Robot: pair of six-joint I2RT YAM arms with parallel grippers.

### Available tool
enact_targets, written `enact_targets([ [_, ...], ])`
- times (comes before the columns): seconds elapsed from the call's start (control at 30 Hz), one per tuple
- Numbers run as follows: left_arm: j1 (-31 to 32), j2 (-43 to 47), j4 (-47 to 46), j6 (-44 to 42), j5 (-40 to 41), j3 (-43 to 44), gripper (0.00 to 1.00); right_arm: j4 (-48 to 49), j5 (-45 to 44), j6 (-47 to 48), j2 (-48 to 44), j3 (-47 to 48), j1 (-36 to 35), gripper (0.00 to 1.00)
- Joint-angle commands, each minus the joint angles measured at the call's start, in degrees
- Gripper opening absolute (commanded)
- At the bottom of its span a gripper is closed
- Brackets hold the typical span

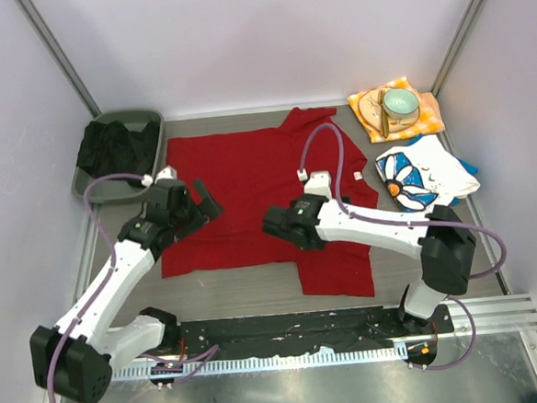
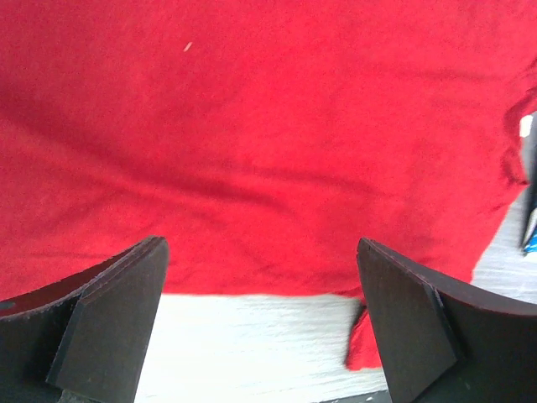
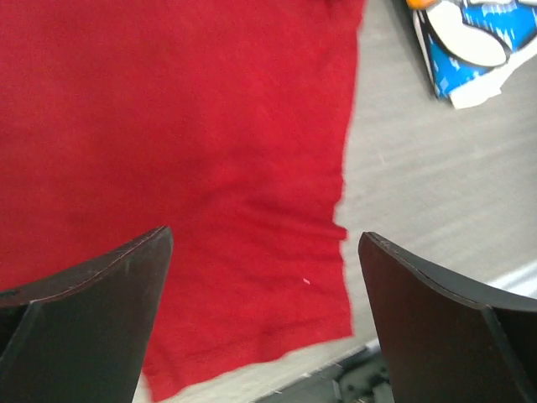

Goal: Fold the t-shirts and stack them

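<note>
The red t-shirt lies spread flat over the middle of the table, one flap reaching toward the near edge at right. It fills most of the left wrist view and the left part of the right wrist view. The daisy-print t-shirt lies folded at the right, blue cloth showing; a corner of it shows in the right wrist view. My left gripper is open and empty, over the shirt's left edge. My right gripper is open and empty, above the shirt's near part.
A grey tray with dark cloth in it stands at the back left. An orange-yellow cloth with a green bowl sits at the back right. A black rail runs along the near edge.
</note>
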State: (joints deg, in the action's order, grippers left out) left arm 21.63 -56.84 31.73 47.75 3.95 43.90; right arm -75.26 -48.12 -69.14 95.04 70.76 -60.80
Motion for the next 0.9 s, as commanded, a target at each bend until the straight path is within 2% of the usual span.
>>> enact_targets([
  [0.0, 0.1, -7.0, 0.7, -3.9, 0.5, 9.1, 1.0, 5.8, -9.2, 9.6, -3.6, 8.9, 1.3, 1.0],
  [0.07, -0.1, -11.8, -0.7, -4.8, 1.0, 12.8, 1.0, 14.8, -6.9, 19.3, -4.2, 9.6, 6.9, 1.0],
  [0.17, -1.7, -20.0, -3.3, -5.6, 0.5, 17.0, 1.0, 30.8, 2.4, 30.0, -5.5, 6.6, 16.8, 1.0],
  [0.23, -3.4, -27.2, -2.6, -6.6, -0.4, 21.5, 1.0, 40.1, 9.7, 33.4, -4.9, 4.2, 21.7, 1.0],
  [0.3, -5.4, -31.6, -2.2, -6.9, -0.3, 25.2, 1.0, 45.8, 13.4, 37.3, -3.0, 4.0, 27.7, 1.0],
  [0.4, -7.8, -37.3, -3.9, -5.7, 0.3, 28.0, 1.0, 47.6, 19.1, 40.4, 3.5, 8.1, 32.7, 1.0],
  [0.6, -10.3, -47.7, -1.0, -6.5, 0.9, 36.8, 1.0, 54.1, 27.5, 44.0, 10.7, 11.1, 35.9, 1.0],
  [0.87, -11.3, -56.5, 0.6, -7.1, 1.2, 42.8, 1.0, 53.9, 29.0, 44.4, 19.5, 15.5, 37.4, 1.0],
])
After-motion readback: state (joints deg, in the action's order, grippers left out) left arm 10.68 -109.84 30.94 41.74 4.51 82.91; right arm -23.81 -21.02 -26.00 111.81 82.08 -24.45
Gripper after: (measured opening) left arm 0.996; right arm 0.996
